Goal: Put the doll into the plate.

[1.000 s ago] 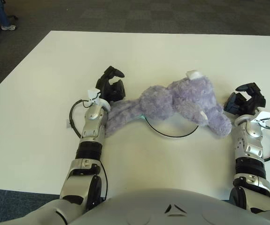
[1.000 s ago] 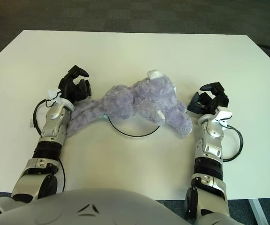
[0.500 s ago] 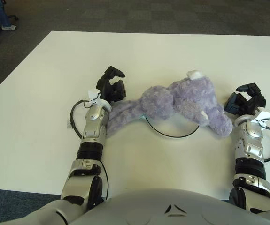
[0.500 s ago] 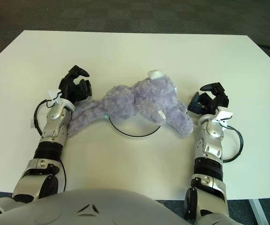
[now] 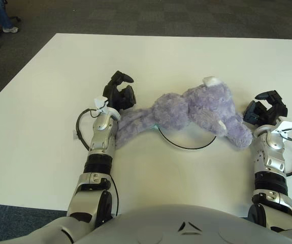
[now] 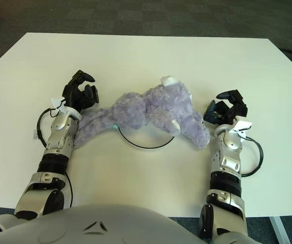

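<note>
You see a big white table [image 5: 44,101] with the robot's two arms reaching over it. In the middle lies the doll [image 5: 196,112], a soft purple stuffed toy. It lies stretched out sideways across the table. Its fat, fluffy part is toward the right, and a long thin part runs out to the left. A small white tag [image 5: 209,80] sticks up at its far edge.

Under the doll you can see part of the plate [image 5: 185,147]. Only its near rim shows, as a thin dark curve on the table just in front of the doll's middle. The doll covers the rest, so you cannot tell how much of the doll sits inside the plate.

Your left hand [image 5: 119,93] is at the left end of the doll, just past the thin purple part. Its black fingers are curled in together. They do not seem to hold anything, and you cannot tell if they touch the doll.

Your right hand [image 5: 265,108] is at the right end of the doll, just beside the fluffy purple part. Its fingers are bent in too, with nothing between them. There is a tiny gap or a light touch there; you cannot tell which.

Both arms lie low over the table, one on each side of the doll.
</note>
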